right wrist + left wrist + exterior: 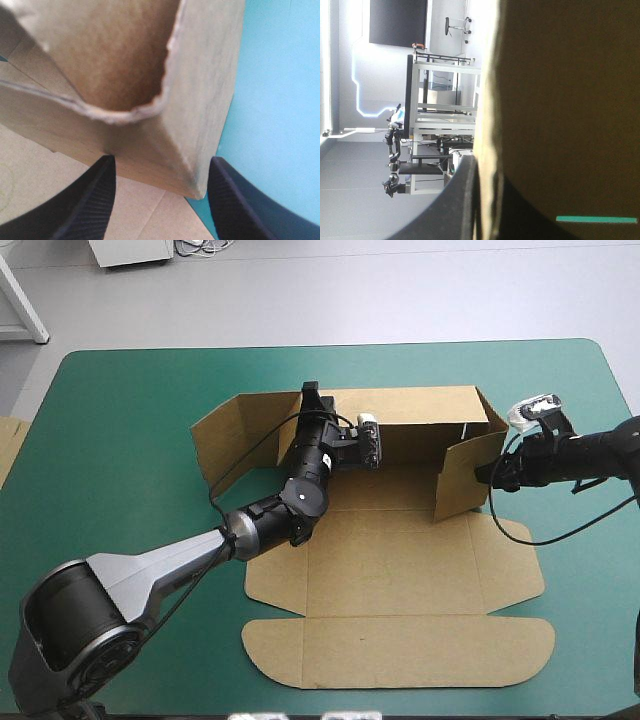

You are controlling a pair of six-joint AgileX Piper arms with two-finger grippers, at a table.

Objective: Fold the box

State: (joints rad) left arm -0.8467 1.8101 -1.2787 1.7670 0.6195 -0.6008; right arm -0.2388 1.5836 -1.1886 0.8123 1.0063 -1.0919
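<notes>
The brown box (400, 560) lies in the middle of the teal-green table (120, 410), its back wall (420, 420) raised and its lid (400, 650) flat toward the front edge. My left gripper (310, 392) sits at the top edge of the back wall near the left corner flap (235, 435). In the left wrist view the left gripper (490, 185) is shut on the box (560, 100), the board's edge running past one black finger (462, 200). My right gripper (483, 475) is at the upright right wall (465, 475). There the right gripper (161, 162) is open, astride that wall's corner (195, 185).
An edge of more brown board (8, 445) shows at the table's left edge. The box's side flaps (515, 570) stand up at the left and right ends of the back wall. Bare cover runs along the table's left and far sides.
</notes>
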